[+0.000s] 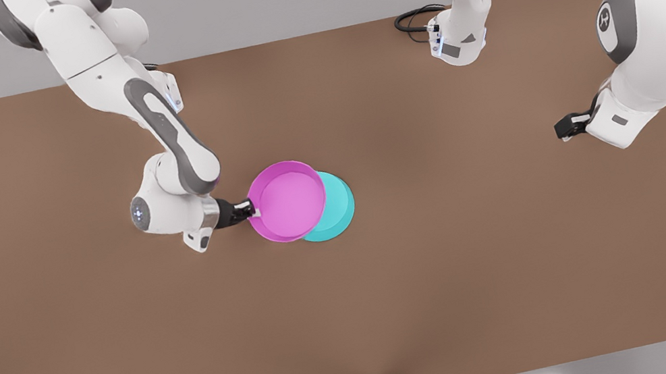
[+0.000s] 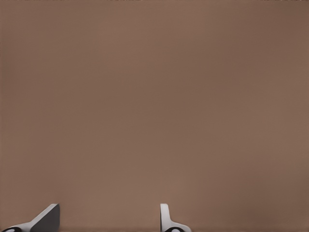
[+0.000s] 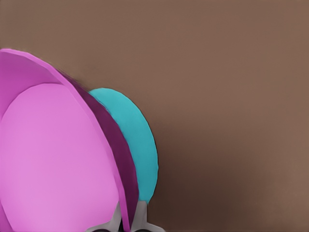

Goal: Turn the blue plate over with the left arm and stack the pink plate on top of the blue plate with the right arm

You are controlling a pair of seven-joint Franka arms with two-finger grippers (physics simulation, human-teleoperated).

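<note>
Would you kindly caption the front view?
Right gripper holds pink plate over flipped blue plate; left gripper waits open.

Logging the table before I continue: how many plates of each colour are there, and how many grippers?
Pink plate: 1, gripped at its rim by the right gripper
Blue plate: 1, partly under the pink one
Grippers: 2, the left gripper waits open, off to the side
Total: 4

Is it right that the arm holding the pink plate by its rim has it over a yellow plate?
Not quite. The right gripper does pinch the pink plate by its rim, but the plate beneath it is blue, not yellow, as the front view shows. The left gripper waits open, away from the plates.
</note>
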